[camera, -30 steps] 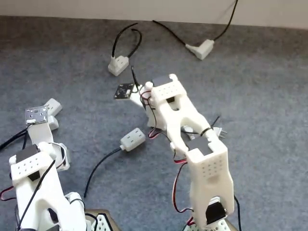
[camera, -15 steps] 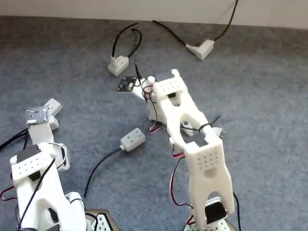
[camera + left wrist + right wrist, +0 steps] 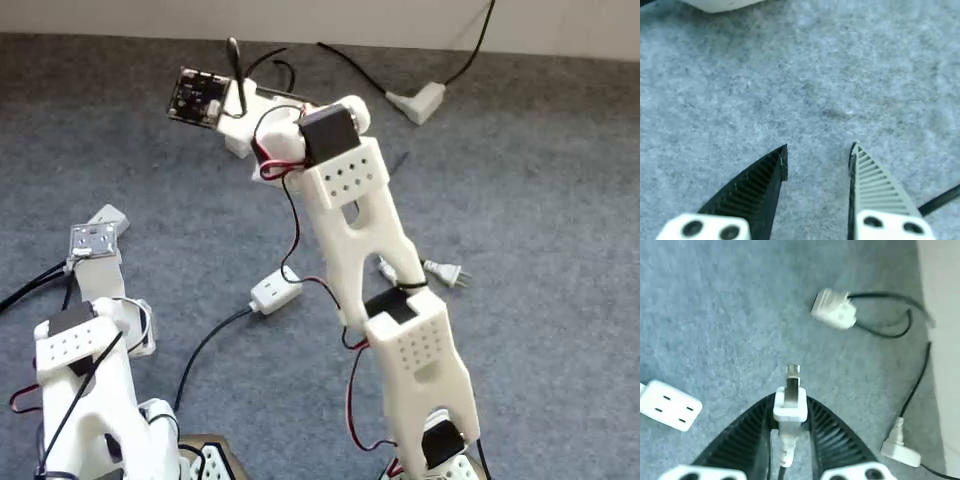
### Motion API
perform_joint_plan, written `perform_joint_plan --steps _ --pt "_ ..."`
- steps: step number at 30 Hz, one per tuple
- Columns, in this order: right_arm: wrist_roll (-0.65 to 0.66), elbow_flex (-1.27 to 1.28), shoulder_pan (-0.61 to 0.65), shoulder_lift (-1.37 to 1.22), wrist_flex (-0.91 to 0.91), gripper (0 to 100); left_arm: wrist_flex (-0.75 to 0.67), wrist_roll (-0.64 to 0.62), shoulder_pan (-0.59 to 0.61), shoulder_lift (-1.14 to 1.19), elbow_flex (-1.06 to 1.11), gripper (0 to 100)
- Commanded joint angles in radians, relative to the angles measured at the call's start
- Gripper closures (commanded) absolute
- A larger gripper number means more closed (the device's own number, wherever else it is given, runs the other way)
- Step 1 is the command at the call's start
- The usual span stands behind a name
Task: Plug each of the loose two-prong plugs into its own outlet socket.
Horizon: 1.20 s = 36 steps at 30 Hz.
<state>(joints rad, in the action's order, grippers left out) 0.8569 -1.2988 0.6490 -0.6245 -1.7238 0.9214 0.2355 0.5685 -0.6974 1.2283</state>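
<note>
My right gripper (image 3: 790, 407) is shut on a white two-prong plug (image 3: 790, 402), held above the carpet with its prongs pointing away from the wrist. Beyond it lies a white outlet socket (image 3: 834, 310) on a looped black cable; in the high view the same socket (image 3: 240, 135) is partly behind the right arm (image 3: 345, 185). A white outlet block (image 3: 667, 405) with slots lies off to one side, mid-carpet (image 3: 275, 292). A second loose plug (image 3: 445, 272) lies beside the arm. My left gripper (image 3: 817, 150) hangs open over bare carpet.
A third white socket (image 3: 415, 100) on a black cable lies at the back by the wall, also in the right wrist view (image 3: 900, 447). A small white piece (image 3: 108, 215) sits by the left arm (image 3: 85, 350). The carpet is grey, with open floor to the right.
The right arm has swung up and toward the back left, carrying its wrist over the far socket. The left arm has barely shifted.
</note>
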Motion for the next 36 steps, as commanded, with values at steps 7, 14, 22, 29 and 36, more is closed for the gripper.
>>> perform_joint_plan --steps 7,14,22,29,36 --pt "-0.229 0.143 0.013 0.421 -0.041 98.4 -0.074 -0.003 -0.045 -0.022 0.002 79" --pt "-0.342 0.237 0.016 0.722 -0.039 98.4 -0.226 -0.170 -0.156 -0.022 0.002 79" --pt "-0.440 0.453 0.013 0.966 -0.038 98.4 -0.741 -0.242 -0.288 -0.024 -0.036 79" --pt "-0.442 0.704 0.005 1.072 0.005 98.4 -0.864 -0.244 -0.381 -0.202 -0.134 79" --pt "-0.443 1.069 -0.082 1.185 0.245 98.4 -0.717 -0.440 -0.553 -0.661 -0.113 79"
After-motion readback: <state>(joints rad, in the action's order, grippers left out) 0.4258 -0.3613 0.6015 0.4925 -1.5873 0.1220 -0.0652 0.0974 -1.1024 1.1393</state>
